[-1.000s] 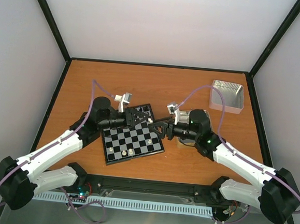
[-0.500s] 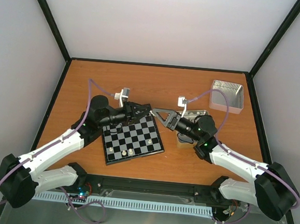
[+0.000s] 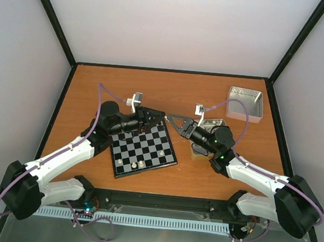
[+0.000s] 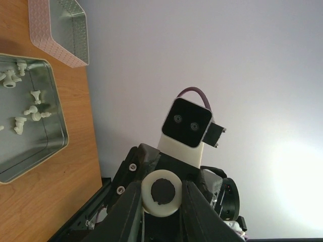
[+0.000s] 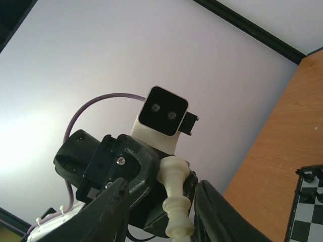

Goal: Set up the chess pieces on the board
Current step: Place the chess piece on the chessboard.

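Note:
Both grippers hover tip to tip above the far right corner of the board (image 3: 143,150). My left gripper (image 3: 158,116) is shut on the round base of a cream-white chess piece (image 4: 161,194), whose black-felt underside faces the left wrist camera. In the right wrist view the piece (image 5: 175,201) sticks out of the left jaws, its head reaching between my right gripper's (image 3: 172,120) fingers (image 5: 117,201), which stand wide apart and do not touch it. A few white pieces (image 3: 138,164) stand on the board's near rows, another is at the right edge (image 3: 163,153).
A silver tin (image 4: 58,116) holding several loose white pieces lies right of the board, partly under the right arm (image 3: 213,125). A second, pink-sided tin (image 3: 245,103) sits at the far right of the table. A corner of the board shows in the right wrist view (image 5: 308,201).
Both grippers kept facing each other. The right gripper closed in on the left gripper's tip.

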Controlling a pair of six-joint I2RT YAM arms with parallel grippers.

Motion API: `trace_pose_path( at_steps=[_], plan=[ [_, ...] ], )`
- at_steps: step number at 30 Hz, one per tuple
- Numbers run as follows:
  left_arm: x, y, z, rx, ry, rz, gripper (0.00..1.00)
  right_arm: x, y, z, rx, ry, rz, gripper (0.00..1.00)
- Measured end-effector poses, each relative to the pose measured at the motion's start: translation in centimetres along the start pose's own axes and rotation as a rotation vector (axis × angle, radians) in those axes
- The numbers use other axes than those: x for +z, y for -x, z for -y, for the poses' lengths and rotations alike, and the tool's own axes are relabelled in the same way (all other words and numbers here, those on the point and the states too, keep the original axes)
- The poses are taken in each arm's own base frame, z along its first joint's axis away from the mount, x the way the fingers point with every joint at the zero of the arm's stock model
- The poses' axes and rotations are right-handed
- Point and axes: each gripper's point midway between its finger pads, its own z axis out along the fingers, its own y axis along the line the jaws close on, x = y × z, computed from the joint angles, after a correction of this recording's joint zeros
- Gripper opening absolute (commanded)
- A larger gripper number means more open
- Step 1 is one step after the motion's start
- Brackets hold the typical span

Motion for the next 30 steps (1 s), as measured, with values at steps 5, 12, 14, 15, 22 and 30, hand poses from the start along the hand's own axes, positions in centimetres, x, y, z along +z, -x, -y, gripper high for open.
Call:
trace_pose_path(
  at_steps=[5,12,14,15,22,30],
  plan=[
    [0.0,0.2,0.2,0.0,-0.007,0.007,0.03,0.0,-0.1,0.5,0.016,-0.019,-0.002,0.18],
    [0.0,0.4,-0.2,0.0,0.007,0.018,0.38,0.0,-0.4,1.1,0.027,-0.042,-0.014,0.1],
    [-0.1,0.5,-0.8,0.012,0.034,0.03,0.53,0.1,-0.6,1.7,0.033,-0.068,-0.025,0.1],
    [-0.2,0.7,-1.2,0.02,0.053,0.044,0.58,0.1,-0.8,2.1,0.039,-0.09,-0.035,0.09],
    [-3.8,2.9,-4.5,0.18,0.298,0.237,0.74,1.1,-1.8,5.7,-0.004,-0.368,-0.197,0.08],
    [-12.6,4.7,-6.7,0.472,0.692,0.438,0.83,0.0,-5.4,11.9,-0.104,-0.751,-0.556,0.06]
  ],
)
